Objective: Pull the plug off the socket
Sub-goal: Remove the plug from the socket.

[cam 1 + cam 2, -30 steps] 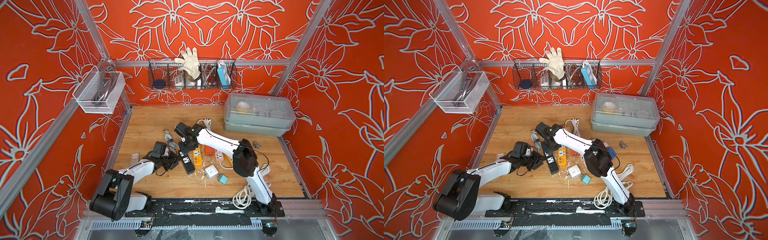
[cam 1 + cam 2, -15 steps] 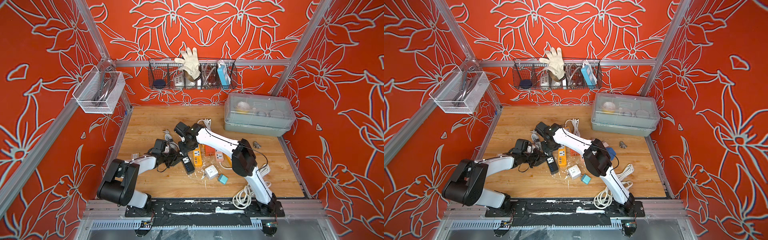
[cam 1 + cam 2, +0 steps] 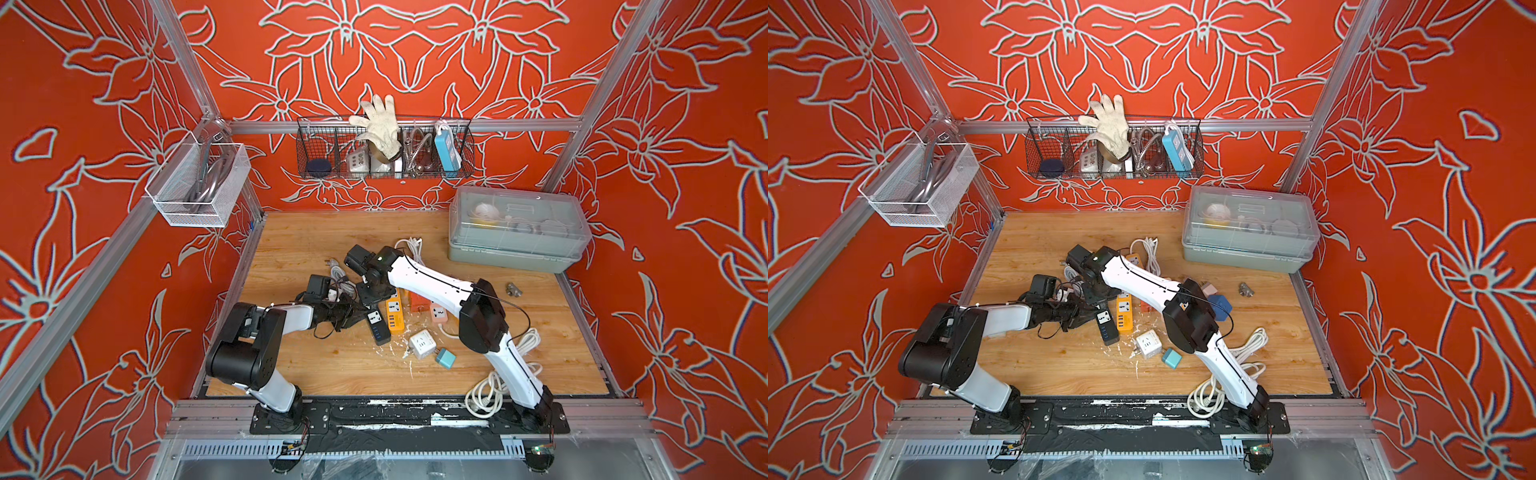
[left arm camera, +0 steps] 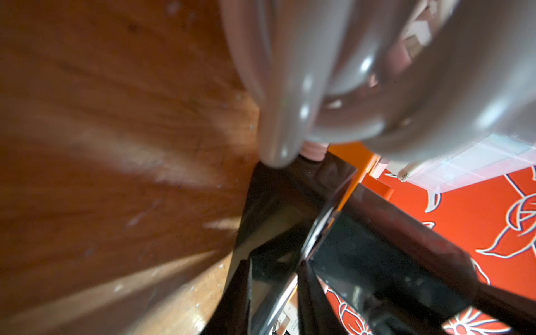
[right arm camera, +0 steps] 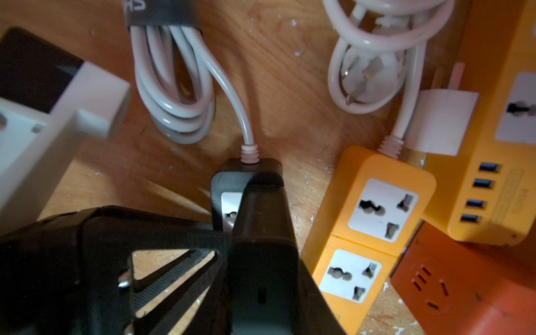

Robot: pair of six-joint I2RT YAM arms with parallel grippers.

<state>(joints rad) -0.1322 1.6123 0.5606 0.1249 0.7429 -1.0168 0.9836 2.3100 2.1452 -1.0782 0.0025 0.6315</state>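
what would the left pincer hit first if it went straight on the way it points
Probably the black power strip, directly ahead of the left pincer, with the orange strip beyond it; height is hard to judge.

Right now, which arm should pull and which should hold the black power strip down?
Left pulls, probably. The right arm presses its shut jaws on top of the black power strip, pinning it. The left arm has its jaws shut beside that strip, close to a grey cord; what they grip is hidden.
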